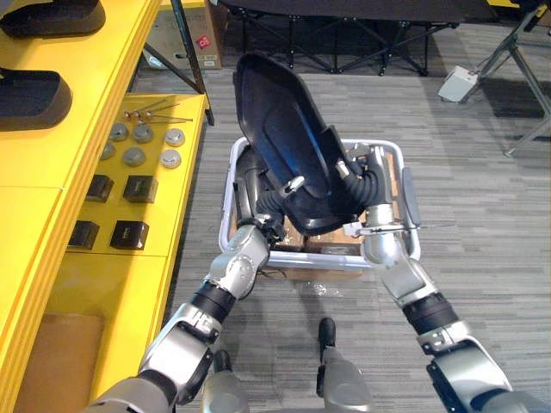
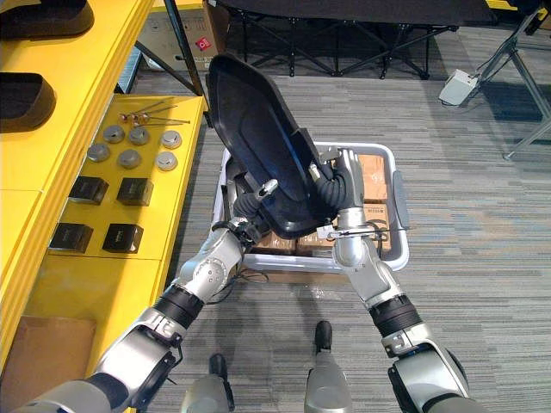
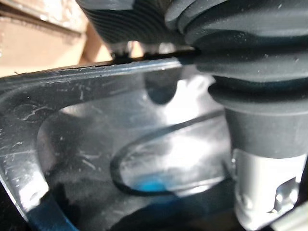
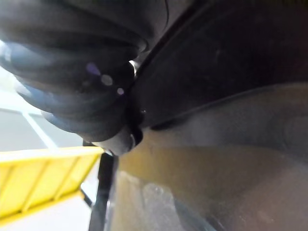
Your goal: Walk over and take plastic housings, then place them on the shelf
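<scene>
A large black plastic housing (image 1: 284,129), glossy and shell-shaped, is held tilted up above a white bin (image 1: 411,211) on the carpet. My left hand (image 1: 277,200) grips its lower left edge, thumb hooked over the rim. My right hand (image 1: 368,185) clasps the lower right edge. Close up, the left wrist view gives the housing's shiny inner face (image 3: 120,139) beside my left hand (image 3: 250,72). The housing's dark edge (image 4: 216,62) runs past my right hand (image 4: 72,62) in the right wrist view. The yellow shelf (image 1: 86,120) stands at the left, with two black housings (image 1: 34,99) on its upper levels.
Inside the bin lie cardboard boxes (image 2: 372,168) and another dark part (image 1: 248,181). The shelf's lower level carries metal discs (image 1: 138,144) and small black boxes (image 1: 129,234). Black folding frames (image 1: 344,34) stand at the back; a white device (image 1: 458,83) and stand legs (image 1: 525,52) are far right.
</scene>
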